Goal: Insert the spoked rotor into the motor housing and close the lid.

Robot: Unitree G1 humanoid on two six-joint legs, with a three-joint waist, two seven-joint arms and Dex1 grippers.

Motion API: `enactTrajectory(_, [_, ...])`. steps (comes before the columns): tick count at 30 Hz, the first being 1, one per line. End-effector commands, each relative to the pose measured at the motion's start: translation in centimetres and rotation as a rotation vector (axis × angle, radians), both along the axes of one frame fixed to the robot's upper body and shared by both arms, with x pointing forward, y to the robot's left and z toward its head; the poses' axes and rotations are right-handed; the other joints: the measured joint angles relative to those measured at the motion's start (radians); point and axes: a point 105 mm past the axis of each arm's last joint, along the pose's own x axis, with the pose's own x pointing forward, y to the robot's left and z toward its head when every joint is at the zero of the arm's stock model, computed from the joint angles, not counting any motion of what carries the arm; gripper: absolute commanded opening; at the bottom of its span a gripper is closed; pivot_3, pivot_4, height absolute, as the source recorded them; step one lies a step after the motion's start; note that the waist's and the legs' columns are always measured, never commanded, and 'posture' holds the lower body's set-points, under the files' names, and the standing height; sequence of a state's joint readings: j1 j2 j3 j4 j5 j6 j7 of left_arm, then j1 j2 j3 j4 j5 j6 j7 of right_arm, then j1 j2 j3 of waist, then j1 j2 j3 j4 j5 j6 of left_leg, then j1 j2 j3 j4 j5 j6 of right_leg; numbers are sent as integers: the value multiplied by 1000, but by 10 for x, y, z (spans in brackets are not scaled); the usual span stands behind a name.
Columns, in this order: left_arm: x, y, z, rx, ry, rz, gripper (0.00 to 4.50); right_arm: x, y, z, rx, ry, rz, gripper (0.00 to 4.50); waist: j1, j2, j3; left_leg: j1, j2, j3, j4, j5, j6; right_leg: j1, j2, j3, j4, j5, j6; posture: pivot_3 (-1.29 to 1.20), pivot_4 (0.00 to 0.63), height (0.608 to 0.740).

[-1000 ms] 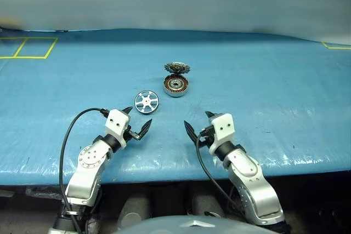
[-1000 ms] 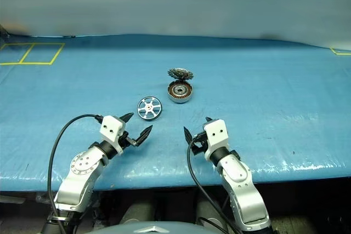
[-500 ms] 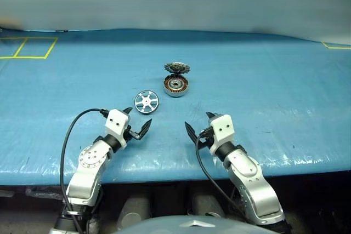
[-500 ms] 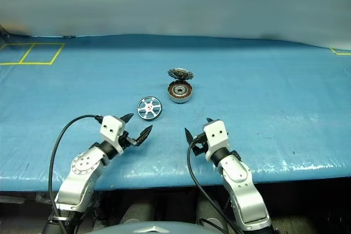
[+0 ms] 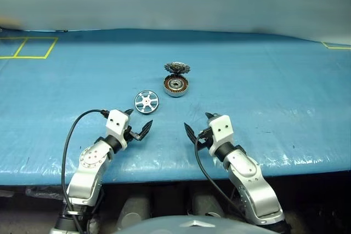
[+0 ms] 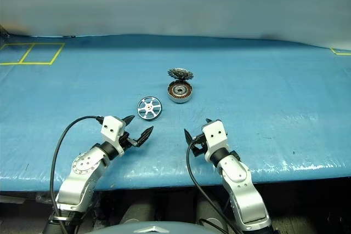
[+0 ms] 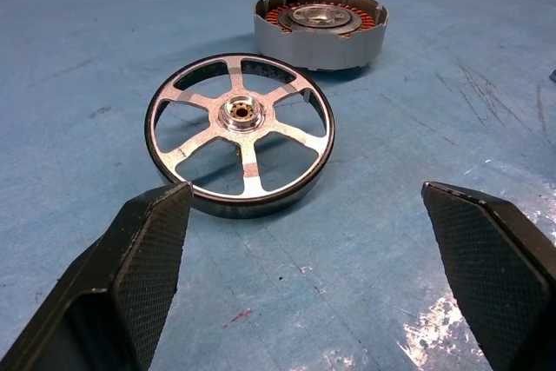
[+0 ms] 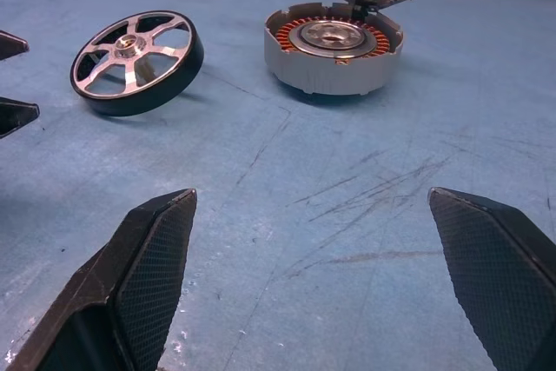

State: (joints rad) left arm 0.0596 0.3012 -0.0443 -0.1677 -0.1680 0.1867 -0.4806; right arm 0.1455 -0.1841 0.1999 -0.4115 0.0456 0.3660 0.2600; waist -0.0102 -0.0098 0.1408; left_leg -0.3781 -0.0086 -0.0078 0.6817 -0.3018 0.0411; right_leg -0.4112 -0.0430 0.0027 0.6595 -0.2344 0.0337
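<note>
The spoked rotor [image 5: 146,102] lies tilted on the blue table, a silver wheel with six spokes and a dark rim. Behind it and to its right stands the motor housing [image 5: 176,86], with copper windings showing in its open top. The lid [image 5: 177,68] sits tilted just behind the housing, its toothed dark face up. My left gripper [image 5: 137,120] hovers open a short way in front of the rotor [image 7: 241,132], holding nothing. Near the housing [image 8: 334,48], my right gripper [image 5: 198,124] is open and empty too, closer to the table's front edge.
The blue table mat [image 5: 263,91] stretches wide on both sides of the parts. Yellow tape squares [image 5: 27,47] mark its far left corner and another yellow mark [image 5: 334,45] its far right. The front edge [image 5: 164,175] runs just below both wrists.
</note>
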Motion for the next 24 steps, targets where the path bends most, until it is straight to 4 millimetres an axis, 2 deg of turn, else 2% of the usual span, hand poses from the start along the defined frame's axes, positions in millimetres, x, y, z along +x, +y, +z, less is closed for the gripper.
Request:
enactTrajectory(1, [2,-1,13,16,-61,-4,4487,5,4,17,-10,-41,20,4488,0,0,0,0,0,0,0,0,0,0,0,0,0,0,0,0,150,740])
enactTrajectory(6, [2,-1,11,23,-65,1,4487,16,18,28,-117,10,168,4488,-1,0,0,0,0,0,0,0,0,0,0,0,0,0,0,0,150,740])
enactTrajectory(12, [3,-1,11,33,-74,11,4487,45,25,36,-481,18,360,4488,0,1,1,0,0,0,1,0,0,0,0,-1,0,0,0,0,150,740])
enactTrajectory(19, [1,-4,11,43,-89,10,4487,87,45,46,-748,35,541,4488,-5,1,2,0,0,0,0,0,0,-1,0,-3,0,0,0,0,150,740])
enactTrajectory(24, [-3,-8,14,67,-128,-6,4487,114,54,54,-788,25,546,4488,-1,1,2,-1,-1,-1,0,0,0,-1,-2,-2,0,0,0,0,150,740])
